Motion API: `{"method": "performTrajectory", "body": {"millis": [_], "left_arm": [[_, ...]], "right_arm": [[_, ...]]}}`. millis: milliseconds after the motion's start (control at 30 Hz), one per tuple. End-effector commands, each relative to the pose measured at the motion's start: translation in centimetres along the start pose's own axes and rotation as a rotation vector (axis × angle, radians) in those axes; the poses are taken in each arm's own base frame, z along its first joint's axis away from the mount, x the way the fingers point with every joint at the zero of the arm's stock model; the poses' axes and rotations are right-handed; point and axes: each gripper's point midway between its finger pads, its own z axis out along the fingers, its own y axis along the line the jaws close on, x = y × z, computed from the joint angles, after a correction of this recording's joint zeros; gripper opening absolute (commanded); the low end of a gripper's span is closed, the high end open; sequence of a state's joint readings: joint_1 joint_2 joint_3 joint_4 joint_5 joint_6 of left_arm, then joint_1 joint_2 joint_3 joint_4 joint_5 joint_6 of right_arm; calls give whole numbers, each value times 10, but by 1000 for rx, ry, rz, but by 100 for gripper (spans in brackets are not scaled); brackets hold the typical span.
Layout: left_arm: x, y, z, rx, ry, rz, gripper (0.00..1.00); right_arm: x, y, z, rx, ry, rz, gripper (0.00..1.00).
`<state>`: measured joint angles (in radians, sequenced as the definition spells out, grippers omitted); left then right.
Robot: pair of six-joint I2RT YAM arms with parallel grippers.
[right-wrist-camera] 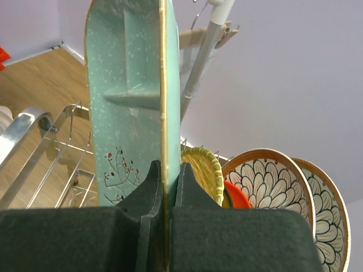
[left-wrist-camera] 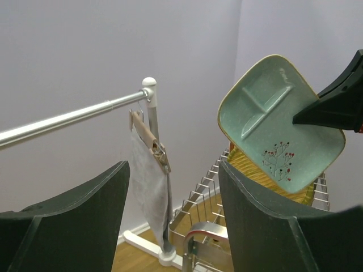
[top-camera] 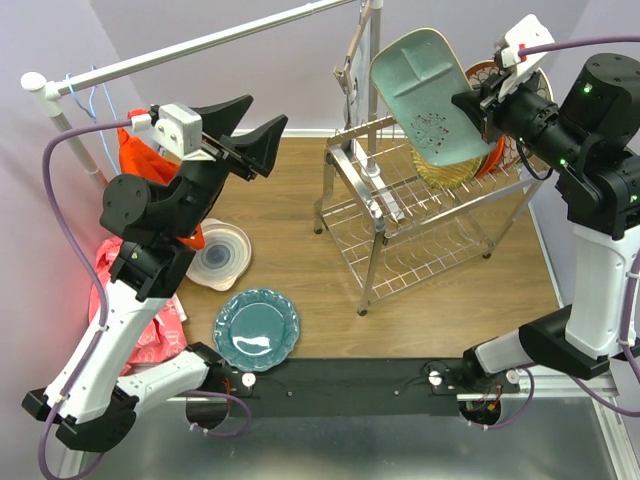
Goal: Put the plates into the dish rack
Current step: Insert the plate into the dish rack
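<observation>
My right gripper (top-camera: pixel 478 105) (right-wrist-camera: pixel 168 170) is shut on the gold rim of a mint-green divided plate (top-camera: pixel 425 90) (left-wrist-camera: pixel 278 119) (right-wrist-camera: pixel 125 85), which is held tilted above the top tier of the dish rack (top-camera: pixel 420 215) (right-wrist-camera: pixel 57 141). A yellow woven plate (top-camera: pixel 445 172) (right-wrist-camera: pixel 207 170), an orange plate (right-wrist-camera: pixel 238 195) and two brown-rimmed floral plates (right-wrist-camera: pixel 266 181) stand in the rack behind it. A teal scalloped plate (top-camera: pixel 256 328) and a white swirl plate (top-camera: pixel 220 253) lie on the table. My left gripper (top-camera: pixel 262 115) (left-wrist-camera: pixel 173 170) hangs open and empty, raised left of the rack.
A long white clothes rail (top-camera: pixel 200 45) runs across the back, with a grey cloth on a wooden hanger (top-camera: pixel 352 70) (left-wrist-camera: pixel 148 181) beside the rack. Red and pink cloths (top-camera: pixel 140 160) lie at the table's left edge.
</observation>
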<state>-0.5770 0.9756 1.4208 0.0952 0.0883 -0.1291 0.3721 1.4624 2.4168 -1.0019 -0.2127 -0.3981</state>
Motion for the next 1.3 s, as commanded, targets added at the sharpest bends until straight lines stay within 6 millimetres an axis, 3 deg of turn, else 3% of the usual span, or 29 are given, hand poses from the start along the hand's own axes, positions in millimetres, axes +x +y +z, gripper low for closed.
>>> {"method": "performTrajectory", "body": {"millis": [0,400,633,967,1267], "left_arm": [[-4,6,-4,-41,-11,-21,72],[11,8,-12,-57,8,-60,72],[15,9,-17,-67,12,-69,72],[23,10,-18,-71,21,-73,72],[27,11,-18,-74,24,-71,72]], "right_arm": [[-31,-19,-19,101,-96,-33,0],[-11,-12,-17,88,-13,45,0],[2,-19,-16,133,44,47,0],[6,-28,-16,168,69,14,0],[15,-21,-15,132,110,5,0]]}}
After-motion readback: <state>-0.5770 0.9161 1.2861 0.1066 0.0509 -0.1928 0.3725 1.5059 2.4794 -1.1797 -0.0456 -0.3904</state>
